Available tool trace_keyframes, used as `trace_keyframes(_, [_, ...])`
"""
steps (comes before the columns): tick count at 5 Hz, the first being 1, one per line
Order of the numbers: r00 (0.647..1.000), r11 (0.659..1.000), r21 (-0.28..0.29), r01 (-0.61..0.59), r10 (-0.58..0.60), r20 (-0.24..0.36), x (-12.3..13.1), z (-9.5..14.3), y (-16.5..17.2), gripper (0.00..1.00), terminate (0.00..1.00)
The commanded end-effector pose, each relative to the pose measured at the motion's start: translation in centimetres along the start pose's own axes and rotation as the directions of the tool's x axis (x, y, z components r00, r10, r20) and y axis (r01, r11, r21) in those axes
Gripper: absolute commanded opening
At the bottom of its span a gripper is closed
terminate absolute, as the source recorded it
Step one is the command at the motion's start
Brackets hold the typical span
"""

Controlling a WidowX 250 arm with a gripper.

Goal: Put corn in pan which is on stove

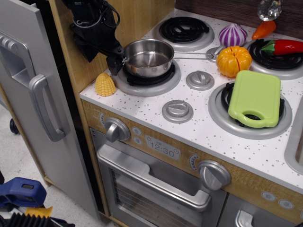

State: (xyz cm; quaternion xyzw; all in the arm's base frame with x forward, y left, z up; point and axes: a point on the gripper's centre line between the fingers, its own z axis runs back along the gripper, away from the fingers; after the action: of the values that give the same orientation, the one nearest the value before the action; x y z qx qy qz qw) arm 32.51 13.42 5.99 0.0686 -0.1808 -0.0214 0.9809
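While the black gripper (115,60) hangs at the left rim of the pan (147,57), the corn (105,84) lies below and left of its tip, near but apart, on the stove (189,130) top's front-left corner. The jaws are spread wide; they seem to hold nothing. The oven display reads "12:30". Ridged, pale-yellow dome: corn. Shiny round steel with a thin handle: pan, seated on a black coil burner (147,78).
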Motion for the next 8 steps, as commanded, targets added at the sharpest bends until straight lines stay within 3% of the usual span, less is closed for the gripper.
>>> trace_keyframes(1, [1.0, 1.0, 0.0, 0.0, 0.0, 0.0, 0.0, 0.0, 0.0, 1.0, 0.0])
trace_keyframes(4, [0.998, 0.999, -0.034, -0.007, 0.009, 0.067, -0.6, -2.4, 0.1, 1.0, 0.0])
trace_keyframes(6, [0.997, 0.995, -0.097, -0.029, 0.036, 0.071, -1.2, -4.2, 0.3, 1.0, 0.0])
trace_keyframes(7, [0.996, 0.996, -0.085, -0.039, 0.046, 0.081, -1.5, -4.3, 0.2, 1.0, 0.0])
trace_keyframes(8, [0.996, 0.997, -0.062, -0.049, 0.054, 0.077, -1.4, -3.6, -0.1, 0.0, 0.0])
